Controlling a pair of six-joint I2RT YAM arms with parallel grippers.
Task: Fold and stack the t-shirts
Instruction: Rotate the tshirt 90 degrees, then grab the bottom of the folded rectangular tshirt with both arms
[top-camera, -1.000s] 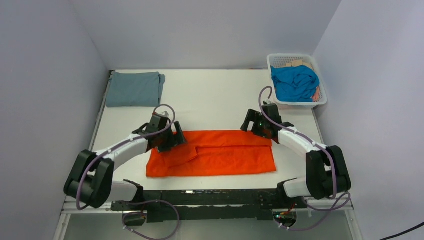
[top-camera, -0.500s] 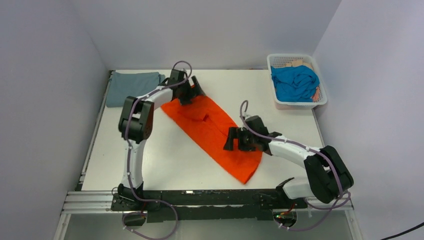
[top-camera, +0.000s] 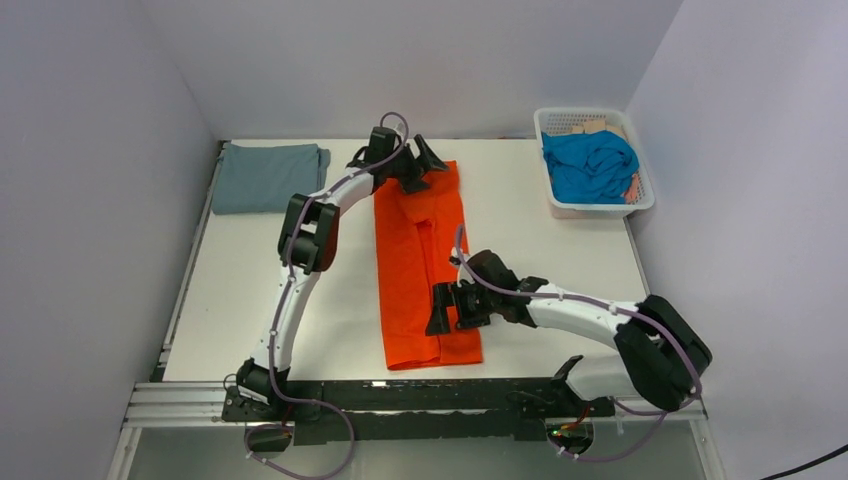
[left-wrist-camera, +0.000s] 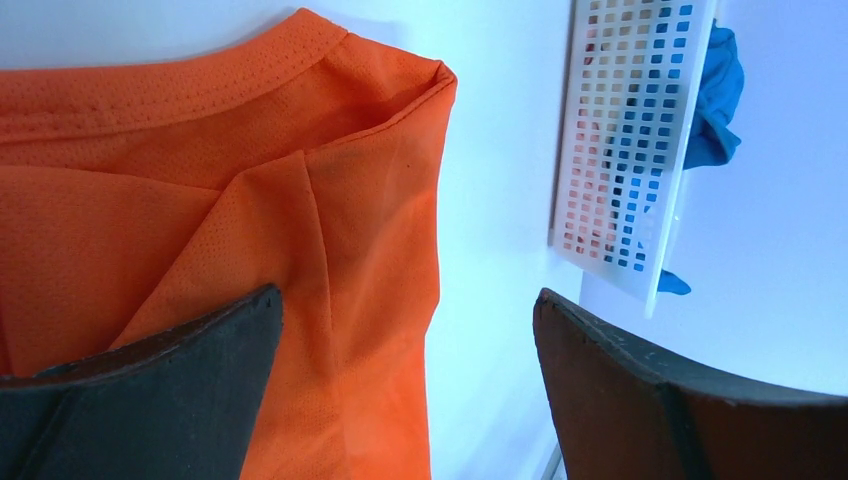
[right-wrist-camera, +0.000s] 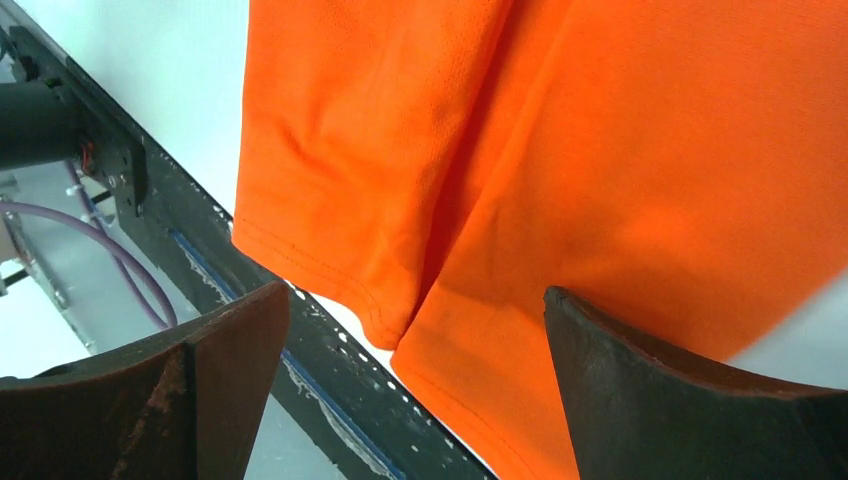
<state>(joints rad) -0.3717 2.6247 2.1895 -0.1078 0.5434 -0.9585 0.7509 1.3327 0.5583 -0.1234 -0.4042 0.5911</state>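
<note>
The orange t-shirt (top-camera: 425, 270) lies folded into a long strip, running from the far middle of the table to its near edge. My left gripper (top-camera: 428, 165) hovers open at the strip's far collar end (left-wrist-camera: 330, 130), one finger (left-wrist-camera: 150, 400) over the fabric and the other over bare table. My right gripper (top-camera: 440, 310) stands open over the near hem (right-wrist-camera: 420, 240), with nothing pinched. A grey-blue t-shirt (top-camera: 270, 178) lies folded at the far left corner. The turquoise t-shirt (top-camera: 590, 165) is crumpled in the basket.
The white lattice basket (top-camera: 640, 205) stands at the far right corner and shows in the left wrist view (left-wrist-camera: 620, 150). The black mounting rail (right-wrist-camera: 200, 250) runs just past the shirt's near hem. Grey walls close in the table on the left, back and right.
The orange shirt has swung from crosswise through a diagonal to lengthwise. The left arm reached far and to the right; the right gripper moved nearer and to the left, along the shirt.
</note>
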